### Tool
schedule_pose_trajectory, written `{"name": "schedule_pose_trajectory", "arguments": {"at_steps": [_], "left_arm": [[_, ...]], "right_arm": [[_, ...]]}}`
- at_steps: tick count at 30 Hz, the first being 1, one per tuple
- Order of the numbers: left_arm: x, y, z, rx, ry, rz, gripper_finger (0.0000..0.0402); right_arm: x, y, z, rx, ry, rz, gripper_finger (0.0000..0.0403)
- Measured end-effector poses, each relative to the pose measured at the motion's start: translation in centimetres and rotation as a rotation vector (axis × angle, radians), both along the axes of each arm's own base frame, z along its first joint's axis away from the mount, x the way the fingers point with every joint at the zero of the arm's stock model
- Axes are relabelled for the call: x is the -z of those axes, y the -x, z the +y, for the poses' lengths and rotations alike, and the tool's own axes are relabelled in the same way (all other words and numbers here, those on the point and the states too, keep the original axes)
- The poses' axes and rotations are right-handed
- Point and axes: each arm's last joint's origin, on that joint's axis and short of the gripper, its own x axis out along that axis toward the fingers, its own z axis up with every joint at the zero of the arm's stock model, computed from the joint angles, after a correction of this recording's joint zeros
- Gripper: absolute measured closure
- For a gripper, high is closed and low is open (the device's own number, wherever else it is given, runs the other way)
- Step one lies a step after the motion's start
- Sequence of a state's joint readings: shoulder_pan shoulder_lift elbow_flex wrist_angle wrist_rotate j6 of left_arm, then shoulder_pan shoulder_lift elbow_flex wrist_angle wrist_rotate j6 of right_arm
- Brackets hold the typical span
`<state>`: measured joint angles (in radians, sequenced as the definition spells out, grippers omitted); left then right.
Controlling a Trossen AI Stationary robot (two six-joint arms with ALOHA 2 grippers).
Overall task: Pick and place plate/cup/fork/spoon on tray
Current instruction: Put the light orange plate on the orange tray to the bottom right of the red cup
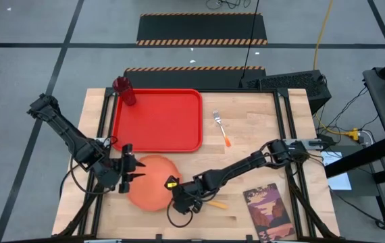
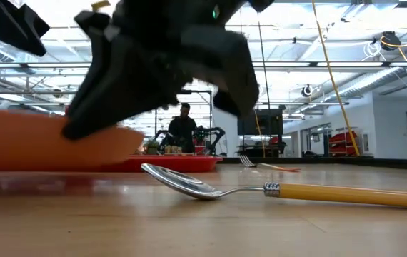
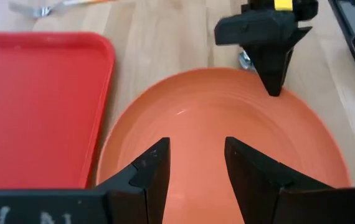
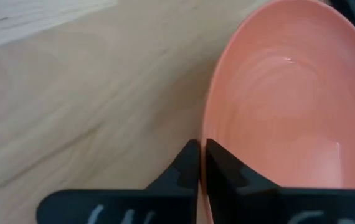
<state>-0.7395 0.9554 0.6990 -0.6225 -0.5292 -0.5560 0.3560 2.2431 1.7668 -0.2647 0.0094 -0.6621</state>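
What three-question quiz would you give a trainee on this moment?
1. True or false: the fork lies on the tray.
2. Fill in: the plate is pinched at its rim by the ___ gripper.
3. Where is the spoon? A: on the tray. B: on the table, beside the plate. C: in the cup.

Key: 1 false, it lies on the table right of the tray. 2 right; the right gripper is shut on the rim, and the left gripper is open over the plate's other side. 3 B.
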Motion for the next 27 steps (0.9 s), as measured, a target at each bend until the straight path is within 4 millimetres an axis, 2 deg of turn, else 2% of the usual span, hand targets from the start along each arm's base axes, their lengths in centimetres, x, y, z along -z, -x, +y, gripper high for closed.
{"name": "schedule_pose_trajectory", "arguments": {"at_steps": [7,10,13,17,21,27], "left_arm": [[-2.8,-0.4,0.0,-0.034,-0.055,-0.115,0.0245],[-3.9,-0.6,0.0,-0.064,-0.071,-0.167,0.0245],[-4.2,-0.6,0.1,-0.092,-0.102,-0.194,0.0245],[-4.3,-0.6,0.2,-0.131,-0.159,-0.226,0.0245],[-4.6,-0.6,0.5,-0.186,-0.225,-0.267,0.0245],[-4.9,-0.2,0.9,-0.191,-0.227,-0.281,0.0245]], "right_arm": [[-2.1,0.9,0.9,0.018,0.044,-0.041,0.0402],[-2.9,1.3,0.9,0.024,0.038,-0.035,0.0402],[-3.6,1.3,0.2,0.054,0.056,-0.044,0.0402],[-4.6,0.8,-1.8,0.103,0.076,-0.071,0.0402],[-4.9,-0.1,-5.0,0.192,0.055,-0.078,0.0403],[-4.9,-1.3,-10.1,0.283,0.03,-0.083,0.0403]]}}
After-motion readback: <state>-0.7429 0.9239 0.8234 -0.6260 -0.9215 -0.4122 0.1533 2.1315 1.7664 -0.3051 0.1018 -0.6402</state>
